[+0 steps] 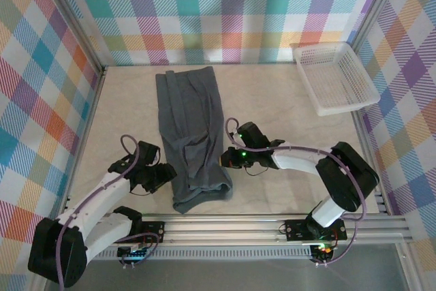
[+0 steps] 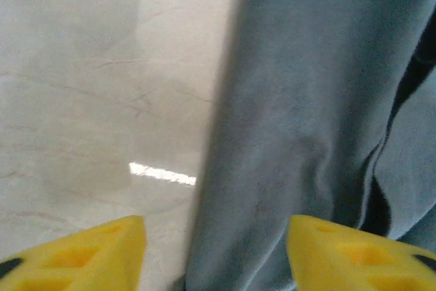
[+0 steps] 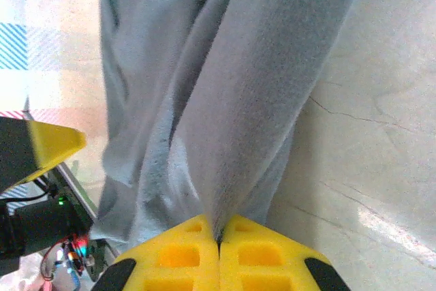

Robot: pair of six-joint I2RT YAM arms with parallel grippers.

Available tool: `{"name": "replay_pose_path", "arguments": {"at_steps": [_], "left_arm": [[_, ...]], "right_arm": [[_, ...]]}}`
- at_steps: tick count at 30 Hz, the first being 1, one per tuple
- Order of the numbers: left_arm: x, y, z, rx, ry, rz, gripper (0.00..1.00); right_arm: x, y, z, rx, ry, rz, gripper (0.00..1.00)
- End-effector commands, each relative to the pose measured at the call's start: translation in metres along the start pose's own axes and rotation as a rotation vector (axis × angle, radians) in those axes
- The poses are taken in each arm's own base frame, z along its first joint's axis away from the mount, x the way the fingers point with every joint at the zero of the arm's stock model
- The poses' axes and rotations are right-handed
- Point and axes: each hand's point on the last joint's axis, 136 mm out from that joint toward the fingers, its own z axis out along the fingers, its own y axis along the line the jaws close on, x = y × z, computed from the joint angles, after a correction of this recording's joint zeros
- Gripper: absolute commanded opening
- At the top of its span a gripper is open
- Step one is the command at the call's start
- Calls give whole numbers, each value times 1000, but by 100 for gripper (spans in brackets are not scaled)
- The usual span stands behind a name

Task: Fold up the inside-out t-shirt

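right fingers (image 3: 204, 257) clamped together on a ridge of the inside-out t-shirt (image 1: 191, 141) at its right edge. left fingers (image 2: 88, 253) spread apart astride its left edge, gripping nothing. lies as a long narrow strip down the bench (image 1: 286, 100), sides seemingly folded in. leaves the crosswise folds, probably near hem first.
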Motion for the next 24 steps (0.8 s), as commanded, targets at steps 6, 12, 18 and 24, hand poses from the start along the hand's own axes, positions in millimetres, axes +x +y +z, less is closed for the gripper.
{"name": "replay_pose_path", "arguments": {"at_steps": [6,12,18,24], "left_arm": [[-6,-24,18,68,1,12,41],[-5,-15,26,27,15,5,52],[-3,-15,28,22,32,13,52],[-3,-27,35,79,53,12,43]], "right_arm": [[1,3,5,-29,3,21,0],[0,2,5,-18,0,27,0],[2,-2,6,-6,6,41,0],[3,-3,9,-8,15,53,0]]}}
